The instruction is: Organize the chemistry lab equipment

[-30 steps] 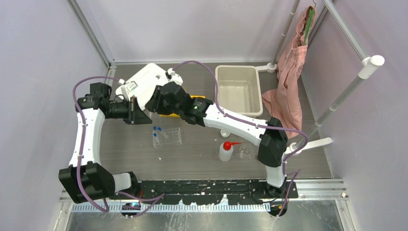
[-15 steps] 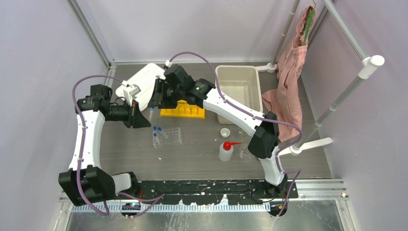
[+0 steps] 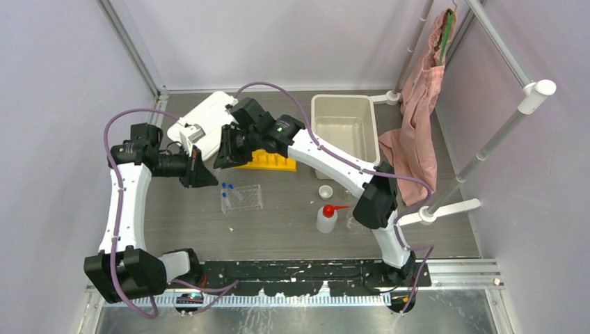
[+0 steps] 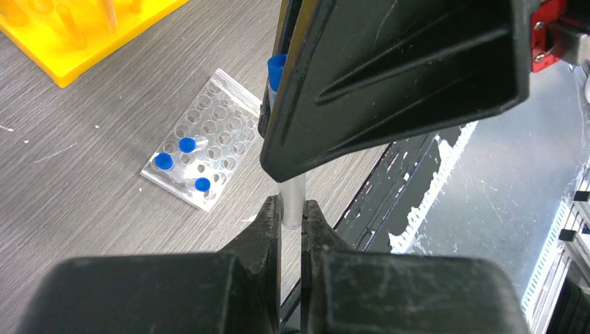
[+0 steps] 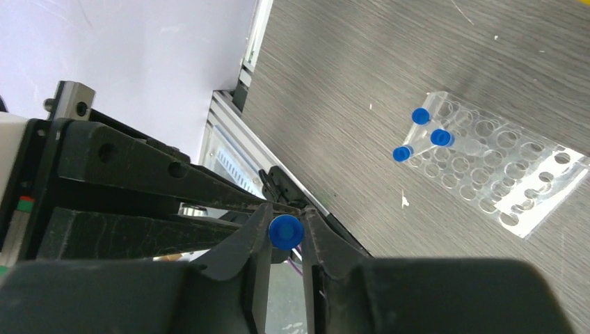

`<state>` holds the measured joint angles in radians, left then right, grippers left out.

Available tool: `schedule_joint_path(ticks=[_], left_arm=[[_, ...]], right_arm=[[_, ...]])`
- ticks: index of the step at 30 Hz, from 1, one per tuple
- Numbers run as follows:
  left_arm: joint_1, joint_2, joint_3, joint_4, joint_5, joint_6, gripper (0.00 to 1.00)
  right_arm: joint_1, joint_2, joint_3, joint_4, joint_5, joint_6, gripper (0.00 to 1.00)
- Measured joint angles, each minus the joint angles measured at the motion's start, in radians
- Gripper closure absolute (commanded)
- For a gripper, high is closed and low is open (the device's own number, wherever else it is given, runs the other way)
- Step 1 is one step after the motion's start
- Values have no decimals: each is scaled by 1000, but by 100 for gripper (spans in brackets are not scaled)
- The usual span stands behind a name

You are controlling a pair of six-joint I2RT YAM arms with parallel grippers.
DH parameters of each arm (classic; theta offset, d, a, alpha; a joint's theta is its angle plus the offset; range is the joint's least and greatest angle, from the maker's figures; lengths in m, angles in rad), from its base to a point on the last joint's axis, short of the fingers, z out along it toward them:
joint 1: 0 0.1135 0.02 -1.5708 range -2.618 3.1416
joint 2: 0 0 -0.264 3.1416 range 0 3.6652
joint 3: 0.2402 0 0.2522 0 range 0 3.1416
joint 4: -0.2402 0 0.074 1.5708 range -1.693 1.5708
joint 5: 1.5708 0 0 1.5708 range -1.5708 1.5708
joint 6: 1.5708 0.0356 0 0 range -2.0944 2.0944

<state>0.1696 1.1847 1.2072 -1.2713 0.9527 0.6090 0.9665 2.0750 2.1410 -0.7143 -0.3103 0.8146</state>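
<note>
Left pincer [image 4: 291, 217]: closed on the lower end of one vial [image 4: 293, 198], which it holds clear of the worktop [image 4: 83, 181].

Right pincer [image 5: 285, 240]: closed from the opposite side on the blue cap [image 5: 285, 231] of the same vial, one finger on each side of the cap.

Both pincers therefore grip one vial at its two ends. It hangs in the air left of the rack [image 3: 268, 161] and just beyond the tray [image 3: 241, 197].

Tray contents: three capped vials [image 4: 186, 145], grouped at one end. They appear to lean rather than stand upright.

Step in hand, as judged: either transfer of the vial between arms or removal of its cap. The views do not settle which.

Hazards from this position:

1. Opposed pull. If either arm moves while both grips are tight, the vial is strained between them. It may crack or slide out of one grip.
2. Early release. If the left pincer opens before the cap grip is firm, the vial hangs from a small round cap. It can swing or drop onto the worktop.
3. Cap separation. If the cap is loose, a pull on it leaves the body unsupported once the left pincer lets go.
4. Placement. A vial hanging askew may miss its hole and strike the leaning vials, tipping them out.
</note>
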Motion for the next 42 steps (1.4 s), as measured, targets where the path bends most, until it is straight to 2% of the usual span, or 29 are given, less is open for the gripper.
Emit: schedule_joint_path(ticks=[3, 4, 8, 9, 10, 14, 19, 23, 28, 32, 42], left_arm=[[-3, 0, 0, -4, -3, 3, 99], [-4, 0, -1, -4, -4, 3, 89], [-6, -1, -3, -3, -15, 3, 25], [-7, -1, -3, -3, -21, -2, 16], [-7, -1, -4, 0, -28, -8, 13], [-7, -1, -10, 26, -58, -64, 6], [-7, 3, -10, 71, -118, -150, 2], [-7, 24, 1, 82, -166, -207, 1], [-6, 50, 10, 102, -225, -260, 0], [-6, 66, 24, 113, -264, -294, 0], [-1, 96, 35, 121, -311, -345, 0]], right_arm=[[0, 1, 0, -10, -3, -6, 88], [0, 1, 2, -13, -3, -8, 91], [0, 1, 10, -26, 7, -33, 97], [0, 0, 10, -28, 15, -44, 99], [0, 0, 7, -27, 24, -53, 99], [0, -59, -115, 6, 113, -109, 99], [16, -206, -385, 84, 307, -206, 99], [58, -276, -554, 192, 447, -285, 99], [131, -283, -711, 357, 572, -374, 99], [171, -279, -773, 442, 622, -417, 99], [183, -226, -784, 583, 684, -449, 99]])
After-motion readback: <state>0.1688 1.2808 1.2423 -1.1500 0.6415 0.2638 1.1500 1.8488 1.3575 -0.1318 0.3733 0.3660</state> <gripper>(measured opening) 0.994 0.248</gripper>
